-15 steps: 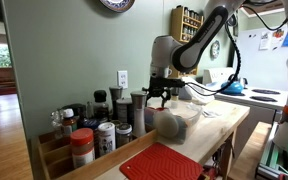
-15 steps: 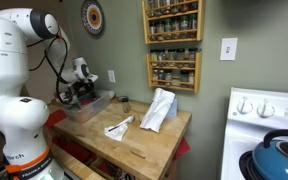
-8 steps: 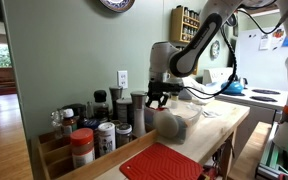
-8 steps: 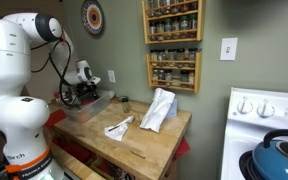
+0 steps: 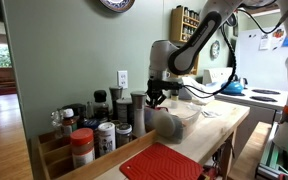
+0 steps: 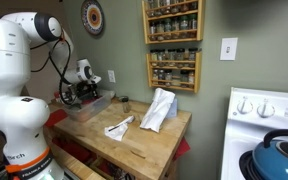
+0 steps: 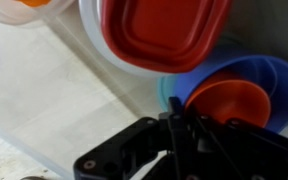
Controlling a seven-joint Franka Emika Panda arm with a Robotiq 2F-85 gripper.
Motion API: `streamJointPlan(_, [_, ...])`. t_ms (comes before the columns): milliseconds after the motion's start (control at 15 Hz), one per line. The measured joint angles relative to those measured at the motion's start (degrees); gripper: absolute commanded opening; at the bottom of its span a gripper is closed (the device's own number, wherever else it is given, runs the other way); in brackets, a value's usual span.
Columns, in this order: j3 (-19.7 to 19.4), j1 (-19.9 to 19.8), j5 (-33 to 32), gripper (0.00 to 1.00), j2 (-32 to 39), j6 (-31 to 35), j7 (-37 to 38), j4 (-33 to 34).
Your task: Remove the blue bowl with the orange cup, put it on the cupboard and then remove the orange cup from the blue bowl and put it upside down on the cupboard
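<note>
The blue bowl [image 7: 269, 75] sits at the right of the wrist view, the orange cup [image 7: 229, 102] nested inside it, just beyond your gripper [image 7: 174, 128]. Its jaws are nearly shut. Both look like light, stiff, slick plastic, so pinch the bowl's rim.

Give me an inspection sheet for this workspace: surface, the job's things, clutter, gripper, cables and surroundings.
Surface: cupboard, pale wood top, partly covered with loose items.
Job's things: the wrist view shows the orange cup sitting inside the blue bowl, next to a red-lidded container.
Clutter: spice jars, red ridged mat, white cloth, crumpled paper, clear bin.
Gripper: gripper is close to the bowl's rim; it is nearly shut.
Cables: black cable runs along the arm.
Surroundings: wall spice racks, blue kettle on a stove, decorative wall plate.
</note>
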Motion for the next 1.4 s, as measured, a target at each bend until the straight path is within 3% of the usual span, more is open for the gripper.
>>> streamJointPlan(333, [0.6,-1.7,6.8,0.02,-4.0,-0.1,-7.8,-1.0])
streamJointPlan(800, [-0.6,-7.4,7.0,0.02,-19.5,-2.6,-16.5,-6.1])
streamJointPlan(1067, [-1.2,-11.9,9.9,0.02,-26.7,-5.3,-30.4,-11.5])
streamJointPlan(1400, [-2.3,-15.5,12.0,0.02,-31.7,-13.3,-47.8,-17.5])
